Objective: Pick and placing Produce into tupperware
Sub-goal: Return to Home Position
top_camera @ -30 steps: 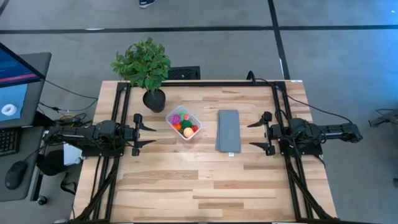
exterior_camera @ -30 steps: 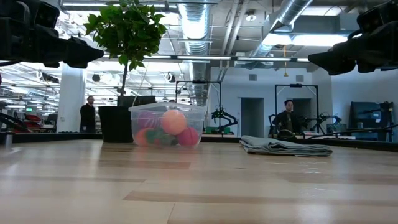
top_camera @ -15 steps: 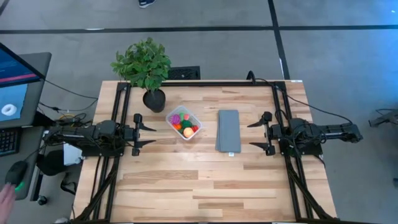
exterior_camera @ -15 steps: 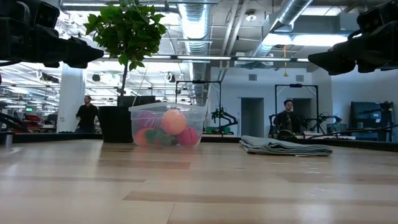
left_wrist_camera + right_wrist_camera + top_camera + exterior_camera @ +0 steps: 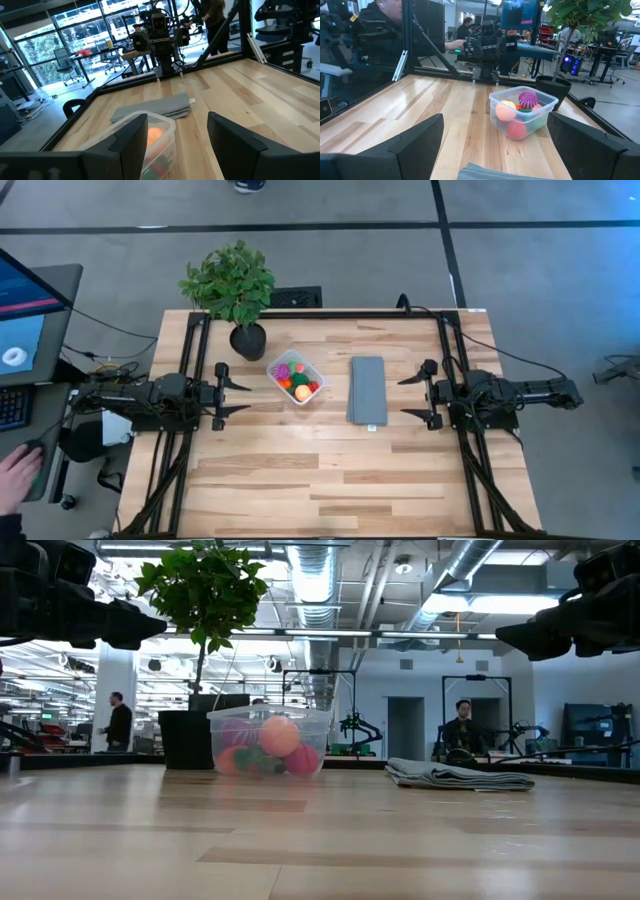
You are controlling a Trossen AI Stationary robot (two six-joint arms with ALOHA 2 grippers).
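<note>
The clear tupperware (image 5: pixel 295 378) stands on the wooden table (image 5: pixel 330 470) near its far middle, with the produce (image 5: pixel 519 112) piled inside: a spiky purple ball, an orange ball, red, pink and green pieces. My left gripper (image 5: pixel 243 396) hovers open at the table's left edge, level with the tupperware. My right gripper (image 5: pixel 404 394) hovers open at the right edge. Both are empty and well above the tabletop, as the low view shows.
A folded grey cloth (image 5: pixel 367 390) lies to the right of the tupperware. A potted plant (image 5: pixel 236 295) in a black pot stands at the far left. The near half of the table is bare wood. A person's hand (image 5: pixel 15 475) rests at a desk off the table's left.
</note>
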